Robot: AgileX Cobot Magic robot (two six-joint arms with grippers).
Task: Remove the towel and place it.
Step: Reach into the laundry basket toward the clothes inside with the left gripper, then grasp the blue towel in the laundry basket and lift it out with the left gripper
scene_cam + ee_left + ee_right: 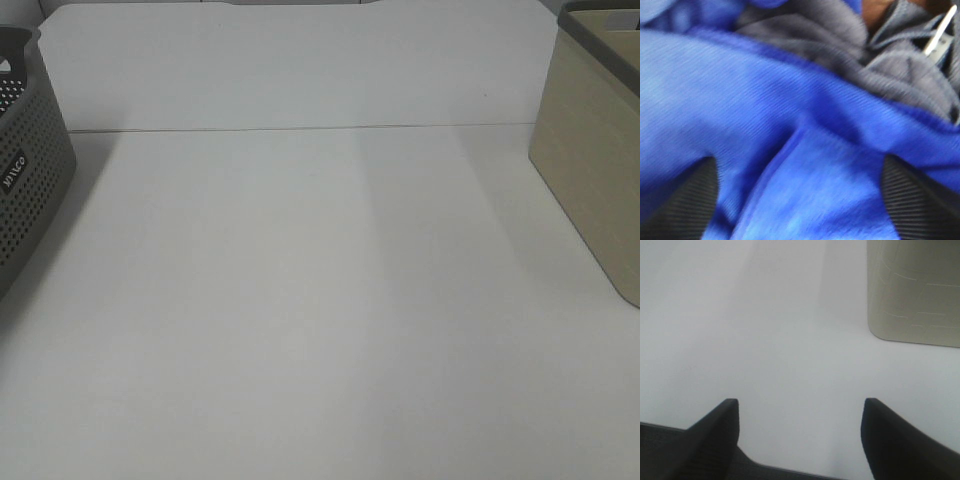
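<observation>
The towel (740, 100), royal-blue and plush, fills nearly the whole left wrist view in crumpled folds. My left gripper (797, 159) is pressed down into it, with a raised fold of blue cloth between the two black fingers (685, 200), which stand wide apart. In the right wrist view my right gripper (801, 401) is open over the bare white table (765, 340), with nothing between its fingers. Neither the towel nor either arm shows in the exterior high view.
A dark grey perforated basket (25, 170) stands at the table's left edge and a beige basket (590, 160) at the right, also seen as the beige basket (915, 290). Grey cloth (840, 45) and a thin white strip (940, 32) lie beyond the towel.
</observation>
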